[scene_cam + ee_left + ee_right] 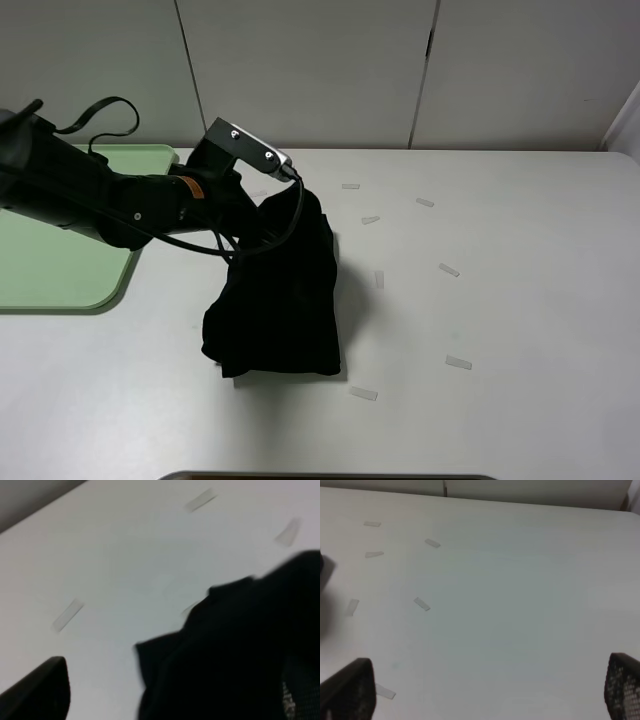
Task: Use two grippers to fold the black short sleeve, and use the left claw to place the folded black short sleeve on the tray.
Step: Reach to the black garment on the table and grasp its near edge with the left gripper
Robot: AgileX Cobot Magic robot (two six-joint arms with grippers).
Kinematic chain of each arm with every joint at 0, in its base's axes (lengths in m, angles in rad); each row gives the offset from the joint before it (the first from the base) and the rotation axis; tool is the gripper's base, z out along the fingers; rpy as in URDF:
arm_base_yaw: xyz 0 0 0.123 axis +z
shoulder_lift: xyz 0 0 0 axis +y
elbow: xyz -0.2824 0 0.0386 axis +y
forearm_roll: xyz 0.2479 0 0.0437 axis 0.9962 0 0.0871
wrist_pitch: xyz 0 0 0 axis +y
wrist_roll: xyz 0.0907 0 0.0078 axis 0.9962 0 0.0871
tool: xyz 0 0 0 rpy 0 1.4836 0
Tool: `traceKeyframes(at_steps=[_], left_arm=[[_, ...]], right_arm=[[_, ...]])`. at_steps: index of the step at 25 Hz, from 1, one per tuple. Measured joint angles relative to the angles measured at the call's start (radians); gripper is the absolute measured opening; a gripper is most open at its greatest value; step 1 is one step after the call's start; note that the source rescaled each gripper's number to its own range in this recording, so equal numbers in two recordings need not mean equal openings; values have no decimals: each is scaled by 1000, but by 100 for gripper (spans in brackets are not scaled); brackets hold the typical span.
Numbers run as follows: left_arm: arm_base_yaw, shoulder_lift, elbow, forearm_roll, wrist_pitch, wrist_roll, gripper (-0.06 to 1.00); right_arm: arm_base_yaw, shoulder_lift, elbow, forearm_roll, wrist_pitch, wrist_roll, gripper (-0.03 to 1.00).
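Observation:
The black short sleeve [280, 300] is a bunched, folded bundle. Its upper end is lifted off the white table and its lower end rests on the table. My left claw [262, 222] reaches in from the left and grips that upper end, its fingertips buried in the cloth. In the left wrist view the black short sleeve [240, 660] fills the space between the fingers [35, 692]. The pale green tray [60, 270] lies on the table at the far left, partly under the left arm. In the right wrist view my right gripper [485, 692] stands wide open over bare table, holding nothing.
Several small pale tape strips [448, 270] are scattered over the white table [520, 300] to the right of the shirt. A pale wall of panels [320, 70] runs along the table's far edge.

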Motion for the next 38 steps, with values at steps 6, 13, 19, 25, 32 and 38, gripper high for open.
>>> traceKeyframes(at_steps=[6, 13, 19, 25, 32, 38], left_arm=[[-61, 18, -3, -3, -71, 0, 83], [-64, 134, -73, -3, -83, -102, 83], [-80, 212, -167, -3, -93, -195, 83], [-92, 214, -195, -3, -113, -246, 83], [-93, 34, -197, -11, 94, -265, 83], [-96, -182, -198, -96, 632, -266, 83]], right_arm=[[0, 0, 0, 0, 0, 0, 98], [0, 0, 0, 0, 0, 0, 98], [0, 0, 0, 0, 0, 0, 98], [0, 0, 0, 0, 0, 0, 98], [0, 0, 0, 0, 0, 0, 98], [0, 0, 0, 0, 0, 0, 98]])
